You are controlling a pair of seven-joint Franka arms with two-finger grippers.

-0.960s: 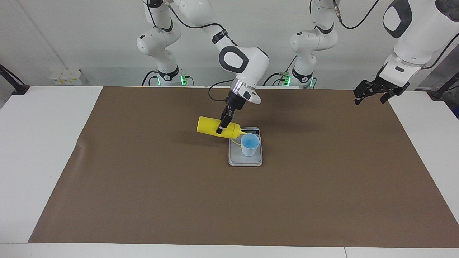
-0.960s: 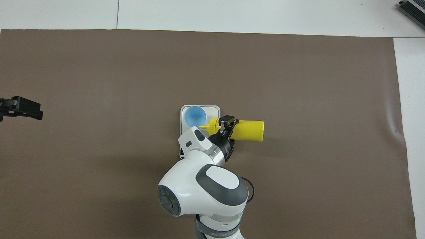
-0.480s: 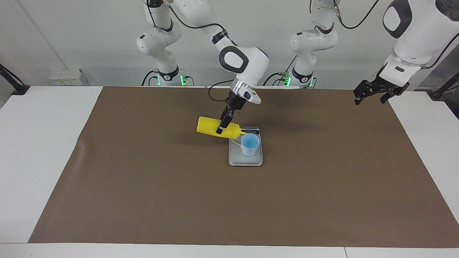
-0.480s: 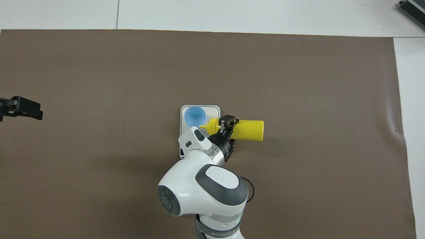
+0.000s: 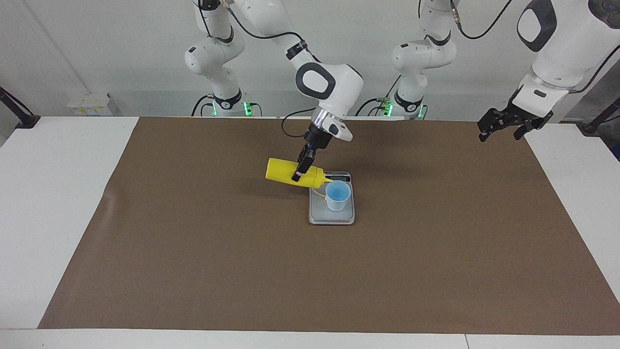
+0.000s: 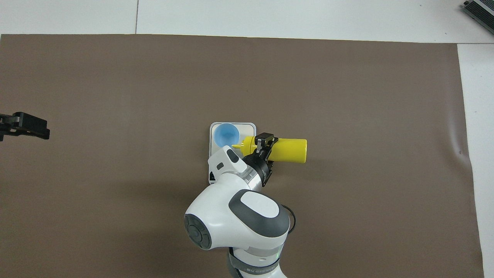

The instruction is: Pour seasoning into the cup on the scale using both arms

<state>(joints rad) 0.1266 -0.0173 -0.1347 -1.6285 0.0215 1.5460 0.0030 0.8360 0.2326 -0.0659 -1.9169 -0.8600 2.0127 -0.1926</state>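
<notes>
Over the scale (image 5: 331, 215), the right end effector (image 5: 302, 169) clamps the tilted seasoning (image 5: 282, 171), nozzle at the cup (image 5: 337, 196); the left end effector (image 5: 502, 127) waits, fingers spread, empty.

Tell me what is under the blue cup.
The cup stands on the scale, at its end farther from the robots. The plate directly beneath the cup is covered; the display strip is partly hidden by the right wrist.

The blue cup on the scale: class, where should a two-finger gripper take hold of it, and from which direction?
Grip the blue cup across its tapered wall just under the rim, coming straight down. It stands upright on the scale, but the yellow bottle, held tilted by the right gripper, has its nozzle at the rim, so wait until that clears.
</notes>
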